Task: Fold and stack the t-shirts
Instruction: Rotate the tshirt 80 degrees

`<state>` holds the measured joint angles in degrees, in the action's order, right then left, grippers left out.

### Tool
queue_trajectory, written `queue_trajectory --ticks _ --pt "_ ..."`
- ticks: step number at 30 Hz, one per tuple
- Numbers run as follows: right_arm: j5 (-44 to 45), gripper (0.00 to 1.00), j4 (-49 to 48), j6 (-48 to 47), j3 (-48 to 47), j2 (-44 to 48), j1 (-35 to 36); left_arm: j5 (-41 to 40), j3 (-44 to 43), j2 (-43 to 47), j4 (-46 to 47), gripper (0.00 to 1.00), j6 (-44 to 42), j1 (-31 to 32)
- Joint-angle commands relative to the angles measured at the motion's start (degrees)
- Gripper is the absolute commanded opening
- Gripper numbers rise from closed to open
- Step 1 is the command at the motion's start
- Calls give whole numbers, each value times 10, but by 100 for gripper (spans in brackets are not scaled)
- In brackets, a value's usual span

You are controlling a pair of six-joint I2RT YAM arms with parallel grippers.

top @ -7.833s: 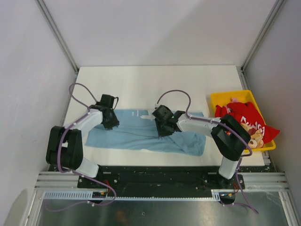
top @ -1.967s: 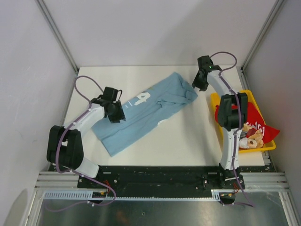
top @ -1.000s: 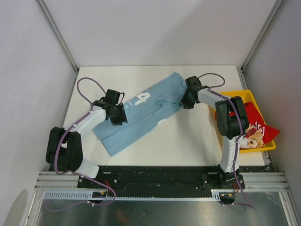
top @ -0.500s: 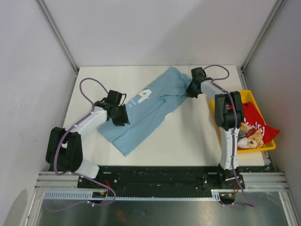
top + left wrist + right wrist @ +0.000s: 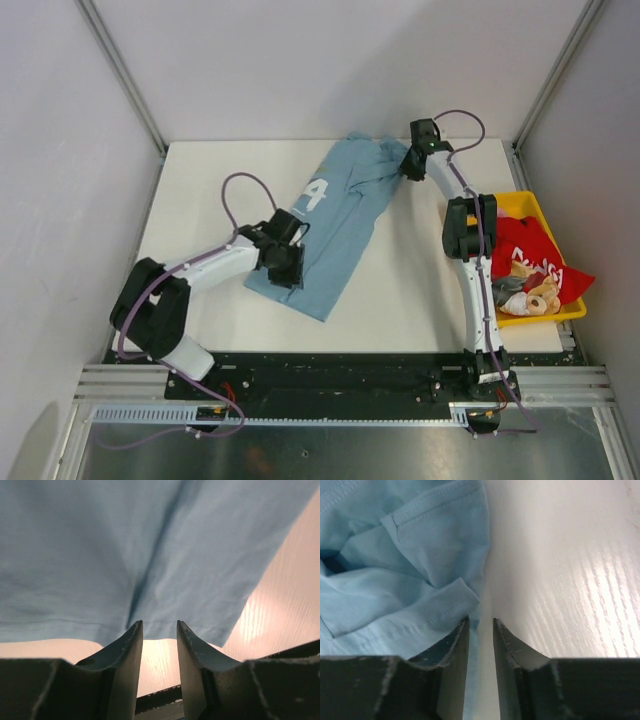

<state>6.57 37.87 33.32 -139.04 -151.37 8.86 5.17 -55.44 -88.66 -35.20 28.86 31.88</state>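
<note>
**Jaws held a little apart at two ends of the blue shirt**

Both pairs of jaws are seen a little open. In the left wrist view, the bench (image 5: 270,615) can be seen through the gap of the left gripper (image 5: 159,625). The hem of the light blue t-shirt (image 5: 150,545) is laid right at its tips. In the right wrist view, the right gripper (image 5: 481,621) is set at the edge of the bunched shirt (image 5: 395,570). A thin strip of blue is seen in its gap, with bare bench (image 5: 570,580) beside it.

From above, the light blue t-shirt (image 5: 335,215) is spread at a slant on the bench (image 5: 220,180). It is stretched from the far edge down toward the middle. A white "4" (image 5: 317,193) is printed on it. The left gripper (image 5: 290,270) is placed at its near end, and the right gripper (image 5: 407,170) at its far end.

The red t-shirt (image 5: 530,250) is piled in the yellow bin (image 5: 475,205) at the right edge, well apart from the blue one.
</note>
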Motion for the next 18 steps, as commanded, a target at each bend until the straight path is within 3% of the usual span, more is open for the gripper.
queue_trajectory --ticks 1,7,18 --pt "4 34 -5 -36 62 74 -3 -2 4 -9 2 38 -27 60" --pt "-3 37 16 -45 93 140 -1 -13 -9 -36 -3 38 -39 135" --pt "-57 35 -58 2 332 348 -4 -20 -53 -80 -15 42 -40 196"
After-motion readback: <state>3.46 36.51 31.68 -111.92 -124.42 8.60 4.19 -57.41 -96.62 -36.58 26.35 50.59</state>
